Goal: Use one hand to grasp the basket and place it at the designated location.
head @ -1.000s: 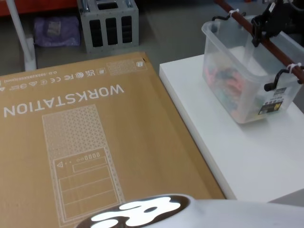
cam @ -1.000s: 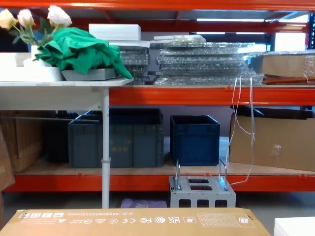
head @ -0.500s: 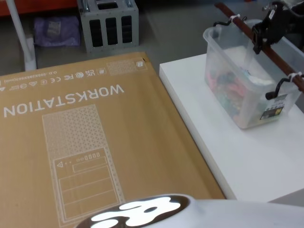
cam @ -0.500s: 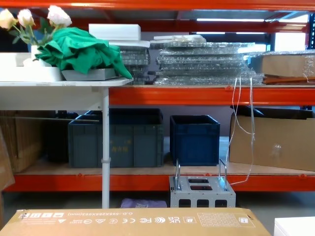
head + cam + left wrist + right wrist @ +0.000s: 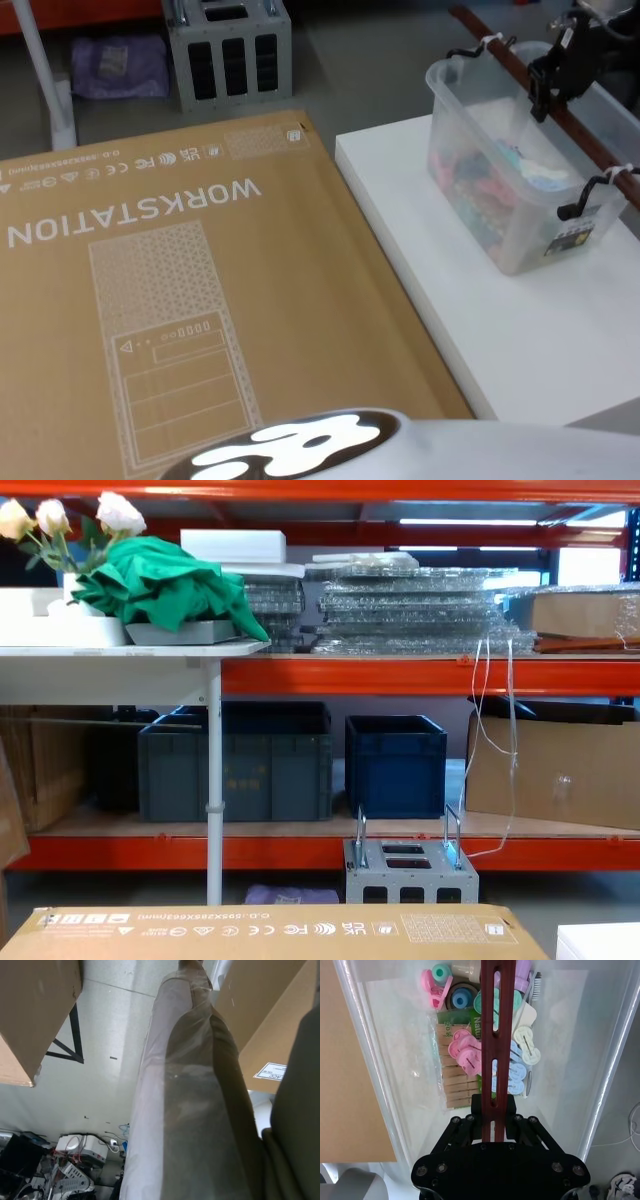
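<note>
The basket (image 5: 515,170) sits on the far right part of the white worktop (image 5: 520,330), with its see-through walls showing small colourful things inside; the wrist view looks straight down into it, and there are pink, blue and white clips (image 5: 470,1055) lying next to a pack of wooden pegs (image 5: 449,1080). The right gripper (image 5: 555,72) is above the basket at the top right of the head view; its jaws are pinching the reddish-brown bar handle (image 5: 496,1035), which runs across the open top of the basket. A big brown cardboard box (image 5: 170,290) marked WORKSTATION lies just beside the worktop on the left; I cannot tell how the left jaws stand.
</note>
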You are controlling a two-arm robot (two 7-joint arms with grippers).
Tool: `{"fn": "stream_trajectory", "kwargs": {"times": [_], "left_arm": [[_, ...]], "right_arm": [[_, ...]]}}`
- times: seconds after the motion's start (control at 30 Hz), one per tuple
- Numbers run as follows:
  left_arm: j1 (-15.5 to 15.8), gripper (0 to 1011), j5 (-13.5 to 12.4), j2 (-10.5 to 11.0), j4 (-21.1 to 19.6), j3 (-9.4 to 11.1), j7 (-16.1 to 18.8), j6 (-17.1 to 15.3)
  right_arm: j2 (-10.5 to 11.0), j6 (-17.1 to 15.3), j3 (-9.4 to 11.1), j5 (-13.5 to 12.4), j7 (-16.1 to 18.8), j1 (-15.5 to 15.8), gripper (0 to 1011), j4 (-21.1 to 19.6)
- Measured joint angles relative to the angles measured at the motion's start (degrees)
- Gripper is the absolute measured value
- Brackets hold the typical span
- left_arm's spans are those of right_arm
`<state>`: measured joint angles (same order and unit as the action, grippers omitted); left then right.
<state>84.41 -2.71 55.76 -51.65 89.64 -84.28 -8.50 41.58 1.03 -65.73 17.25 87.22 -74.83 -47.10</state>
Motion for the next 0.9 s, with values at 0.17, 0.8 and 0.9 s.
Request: {"fn": "stream_trajectory", "kwargs": {"times": [0.17,0.8,0.9], "left_arm": [[0.00,0,0.00,0.00,0.00,0.00,0.00,0.00],[0.00,0,0.01,0.00,0.00,0.00,0.00,0.00],[0.00,0,0.01,0.00,0.00,0.00,0.00,0.00]], "right_arm": [[-0.39,0.41,-0.27,0.01,0.12,-0.09,234,0.54],[-1.89,1.33,-0.40,-0.76,0.18,-0.78,346,3.53],[-1.86,1.32,-0.31,-0.78,0.01,-0.83,419,3.55]]}}
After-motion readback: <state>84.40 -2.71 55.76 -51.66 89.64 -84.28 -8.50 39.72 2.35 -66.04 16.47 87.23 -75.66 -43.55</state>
